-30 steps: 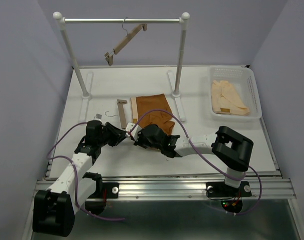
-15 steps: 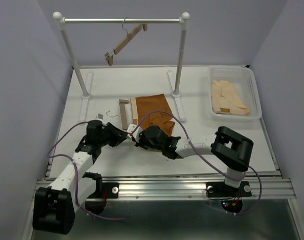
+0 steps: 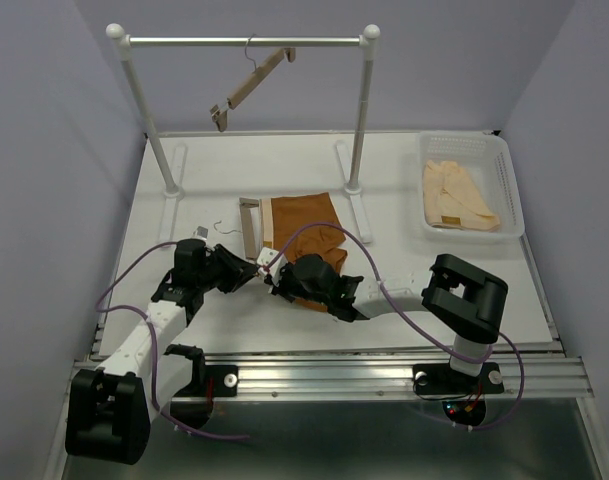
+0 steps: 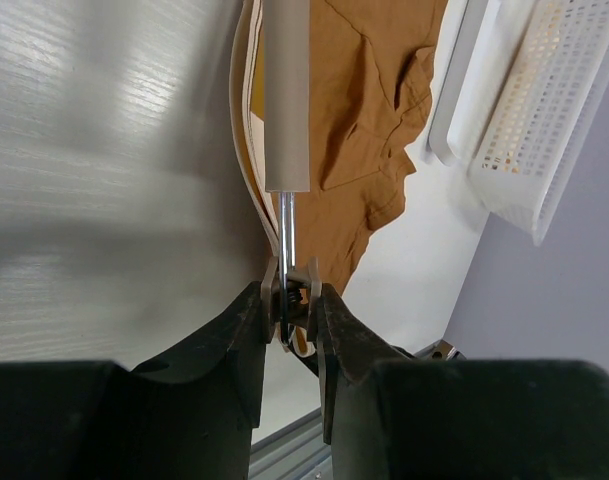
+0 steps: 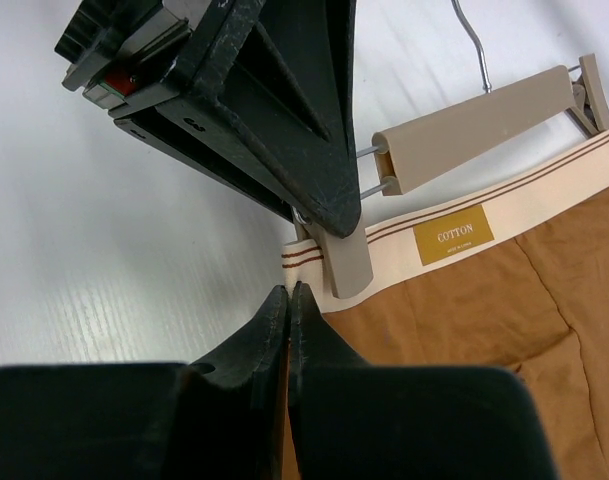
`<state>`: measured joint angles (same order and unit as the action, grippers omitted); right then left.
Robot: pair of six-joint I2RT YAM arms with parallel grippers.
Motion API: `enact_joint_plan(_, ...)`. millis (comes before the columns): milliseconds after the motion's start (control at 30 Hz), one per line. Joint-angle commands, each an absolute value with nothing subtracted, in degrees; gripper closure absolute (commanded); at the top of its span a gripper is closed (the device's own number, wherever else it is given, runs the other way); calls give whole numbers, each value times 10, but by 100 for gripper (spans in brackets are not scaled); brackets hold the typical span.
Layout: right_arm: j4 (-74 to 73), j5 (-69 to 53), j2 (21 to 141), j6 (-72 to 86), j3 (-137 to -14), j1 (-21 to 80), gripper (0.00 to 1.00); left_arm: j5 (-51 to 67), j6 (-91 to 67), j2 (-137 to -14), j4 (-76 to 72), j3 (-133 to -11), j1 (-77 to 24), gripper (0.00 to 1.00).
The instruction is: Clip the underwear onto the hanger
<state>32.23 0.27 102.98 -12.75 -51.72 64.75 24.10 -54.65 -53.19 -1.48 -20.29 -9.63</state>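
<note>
The right claw (image 5: 289, 298), pinching the waistband corner, has tugged the underwear (image 3: 306, 222) closer to the hanger (image 3: 248, 222) on the worktop (image 3: 234, 165). The left claw (image 4: 292, 297) squeezes the hanger's near clip (image 5: 346, 262), which sits over the band, so the first clipping looks nearly done.

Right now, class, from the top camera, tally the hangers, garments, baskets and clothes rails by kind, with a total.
Hangers: 2, the hanger and the hung spare hanger.
Garments: 2, the underwear and the peach garment.
Baskets: 1, the basket.
Clothes rails: 1, the rail.
Total: 6.
</note>
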Motion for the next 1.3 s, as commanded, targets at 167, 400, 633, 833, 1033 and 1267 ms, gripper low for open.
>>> enact_joint_plan(167,352,-3,1013,-118,-528,655,99,258,-534,-507,-10,-221,-96,100)
enact_joint_plan(400,349,-2,1014,-118,-533,655,99,263,-514,-505,13,-230,-96,71)
enact_joint_plan(633,351,14,1017,-120,-538,655,99,277,-497,-508,19,-237,-96,48)
enact_joint_plan(833,351,11,1014,-122,-537,655,99,279,-496,-512,19,-240,-96,39)
enact_joint_plan(1033,351,17,1009,-120,-532,655,99,246,-485,-516,38,-253,-96,34)
enact_joint_plan(1267,351,23,996,-119,-519,655,99,185,-475,-558,17,-279,-95,34)
